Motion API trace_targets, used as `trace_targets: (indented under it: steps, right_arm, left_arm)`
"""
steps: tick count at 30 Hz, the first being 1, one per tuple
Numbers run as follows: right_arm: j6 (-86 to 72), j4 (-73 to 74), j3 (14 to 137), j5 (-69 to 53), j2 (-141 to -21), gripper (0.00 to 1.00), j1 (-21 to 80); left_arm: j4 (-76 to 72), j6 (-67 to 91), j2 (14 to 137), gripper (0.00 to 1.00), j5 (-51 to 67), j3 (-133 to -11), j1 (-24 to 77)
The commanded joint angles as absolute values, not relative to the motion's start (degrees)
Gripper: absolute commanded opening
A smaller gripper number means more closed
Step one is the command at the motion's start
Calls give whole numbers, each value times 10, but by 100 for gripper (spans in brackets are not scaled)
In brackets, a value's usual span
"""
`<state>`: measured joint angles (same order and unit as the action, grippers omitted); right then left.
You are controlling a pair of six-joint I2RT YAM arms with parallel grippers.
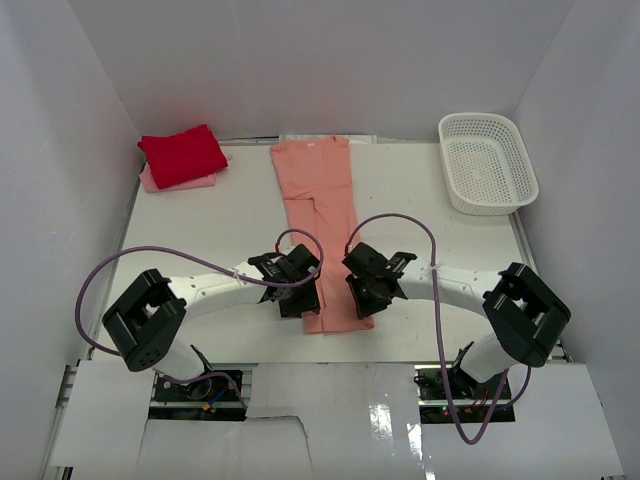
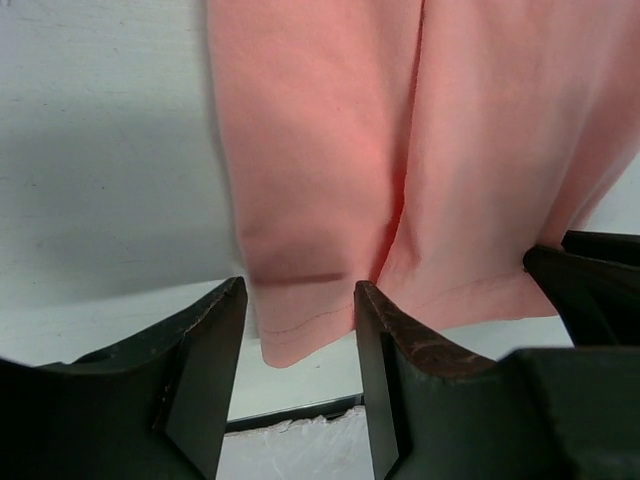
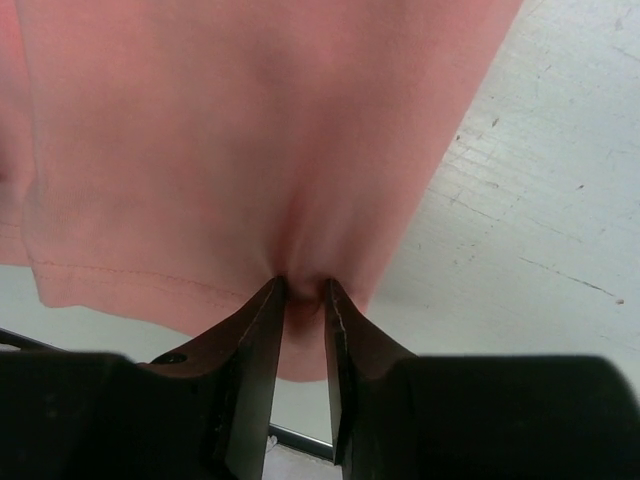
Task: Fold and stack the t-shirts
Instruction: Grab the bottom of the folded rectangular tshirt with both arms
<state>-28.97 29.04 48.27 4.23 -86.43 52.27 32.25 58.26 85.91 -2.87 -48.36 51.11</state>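
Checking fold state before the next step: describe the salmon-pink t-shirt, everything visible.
The salmon-pink t-shirt is plain soft cloth, folded lengthwise into a narrow strip, its side flaps meeting down the middle. It lies flat on the white table, collar far, stitched hem near the arms. The right gripper pinches the hem near its right corner, puckering it. The left gripper straddles the left corner, jaws open.

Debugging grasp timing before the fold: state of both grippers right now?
Left gripper: open, jaws straddling the salmon-pink t-shirt hem.
Right gripper: closed, pinching the same hem.
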Motion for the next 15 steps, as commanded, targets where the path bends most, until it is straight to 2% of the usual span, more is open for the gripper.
trace_targets:
  steps: [1,4,11,15]
  right_arm:
    - [-293,279,474,38,-867,28,526]
    - [-293,282,475,40,-864,26,526]
    - [-294,290,476,47,-857,26,526]
    - [-294,293,476,48,-856,24,526]
  left_arm:
    - [305,589,856,58,-12,-477,513]
    - [294,591,853,51,-11,-469,514]
    - [288,589,861,48,-6,-468,515]
    - [286,588,867,43,-4,-466,514]
